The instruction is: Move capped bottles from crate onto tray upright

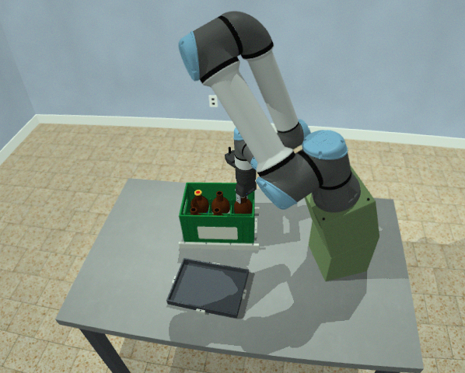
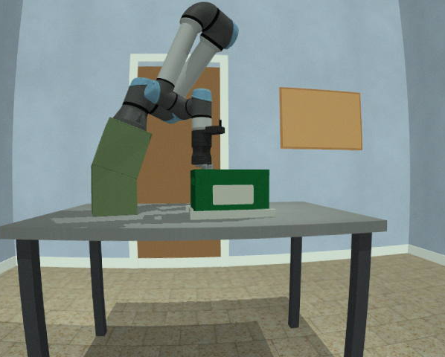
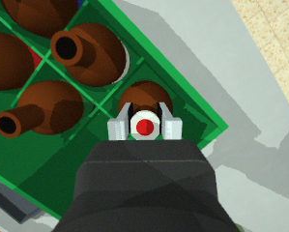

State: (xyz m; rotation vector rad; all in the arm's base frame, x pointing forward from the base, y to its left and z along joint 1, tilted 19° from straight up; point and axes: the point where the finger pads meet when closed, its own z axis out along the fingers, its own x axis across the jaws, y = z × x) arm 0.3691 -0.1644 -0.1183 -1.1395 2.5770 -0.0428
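Note:
A green crate (image 1: 188,228) (image 2: 203,192) (image 3: 202,103) stands at the back of the grey table (image 1: 116,249) and holds several brown bottles. My gripper (image 1: 240,197) (image 2: 205,166) (image 3: 145,111) reaches down into the crate's back right cell. It is shut on the neck of a capped bottle (image 1: 242,207) (image 3: 144,94) with a white and red cap, which still stands in its cell. Another capped bottle (image 1: 199,200), with a yellow and red cap, stands at the back left. Open bottles (image 1: 219,202) (image 3: 88,53) (image 3: 38,108) stand in other cells. The dark tray (image 1: 176,280) lies in front of the crate, with nothing on it.
The robot's green pedestal (image 1: 345,236) (image 2: 114,172) stands on the table right of the crate. A white strip (image 1: 218,244) (image 2: 230,213) lies along the crate's foot. In the side view the crate wall hides the bottles.

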